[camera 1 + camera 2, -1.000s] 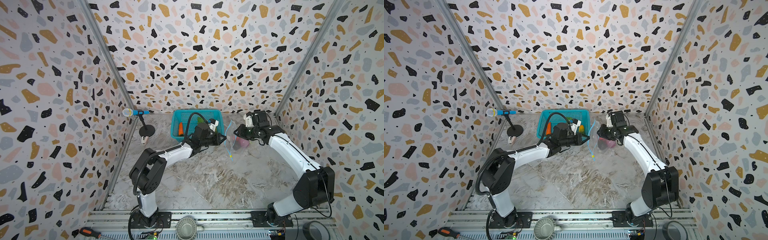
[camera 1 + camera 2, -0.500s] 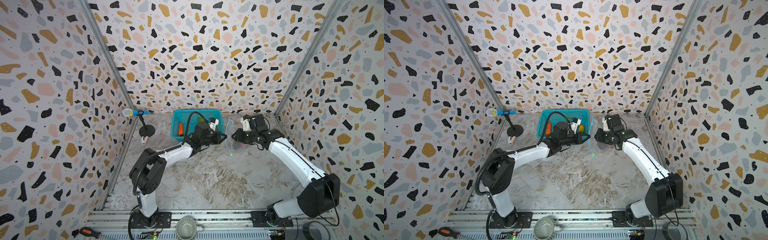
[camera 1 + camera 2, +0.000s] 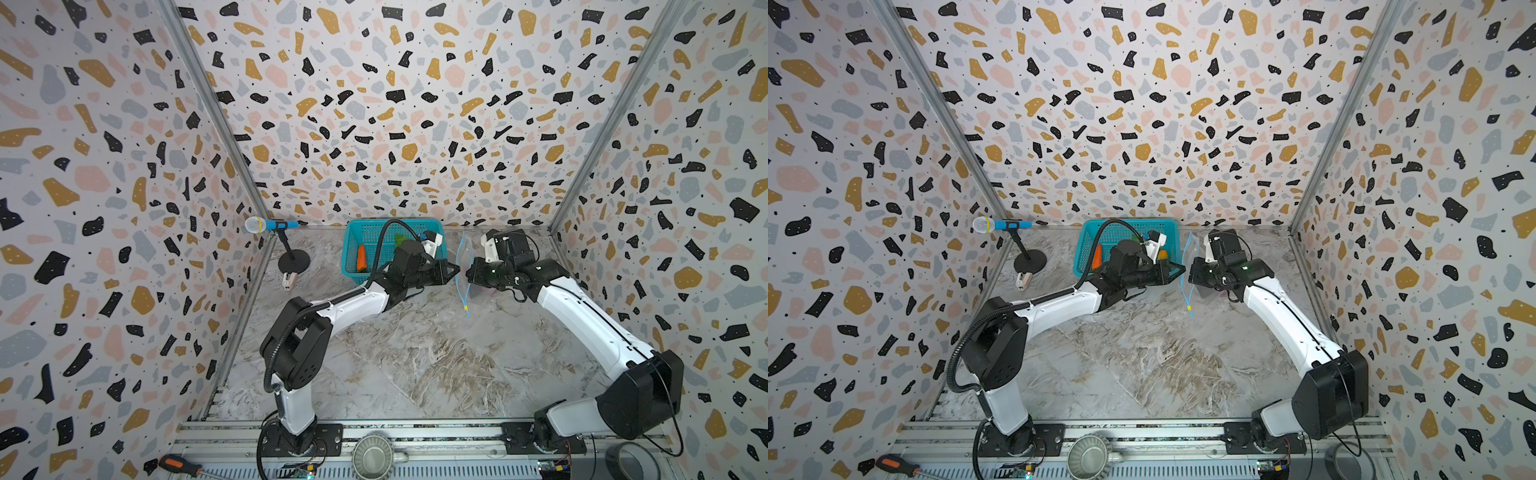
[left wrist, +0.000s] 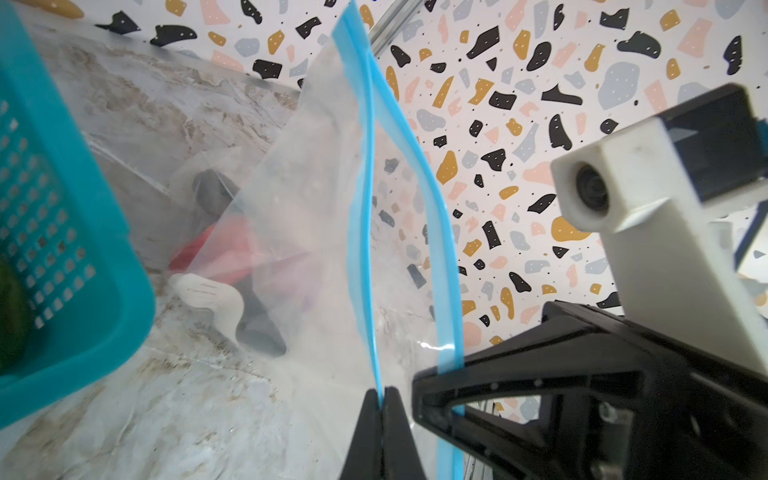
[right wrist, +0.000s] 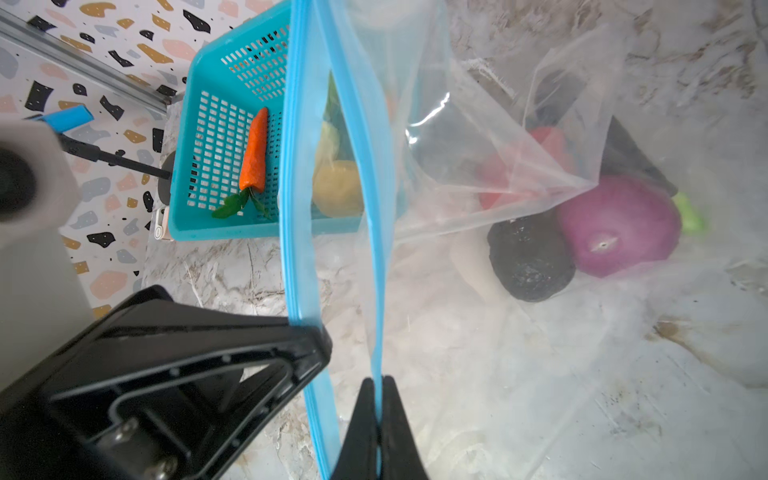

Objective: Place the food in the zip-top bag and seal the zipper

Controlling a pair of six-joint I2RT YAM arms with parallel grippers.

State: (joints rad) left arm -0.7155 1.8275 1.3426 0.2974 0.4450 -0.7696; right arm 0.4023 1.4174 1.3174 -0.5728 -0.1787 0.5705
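The clear zip-top bag [image 3: 465, 253] [image 3: 1188, 255] stands on edge between my two grippers. Its zipper [image 4: 366, 208] is parted into two light blue strips, with a yellow slider [image 3: 466, 308] at the low end. My left gripper [image 4: 383, 392] [image 3: 456, 272] is shut on one strip. Facing it, my right gripper [image 5: 377, 384] [image 3: 469, 275] is shut on the other strip [image 5: 376, 208]. Inside the bag lie a purple onion [image 5: 619, 224], a red pepper [image 5: 519, 170] and a dark eggplant [image 5: 528, 266]. An orange carrot [image 5: 254, 153] and a yellow piece [image 5: 336, 187] lie in the basket.
The teal mesh basket [image 3: 353, 257] [image 3: 1086, 249] stands at the back wall, just behind my left arm. A microphone on a small stand [image 3: 291, 257] is at the back left. The patterned walls close in on three sides.
My right gripper has moved left to the bag's rim and closed on the second blue strip. The left gripper has kept its hold and moved slightly up and to the right.
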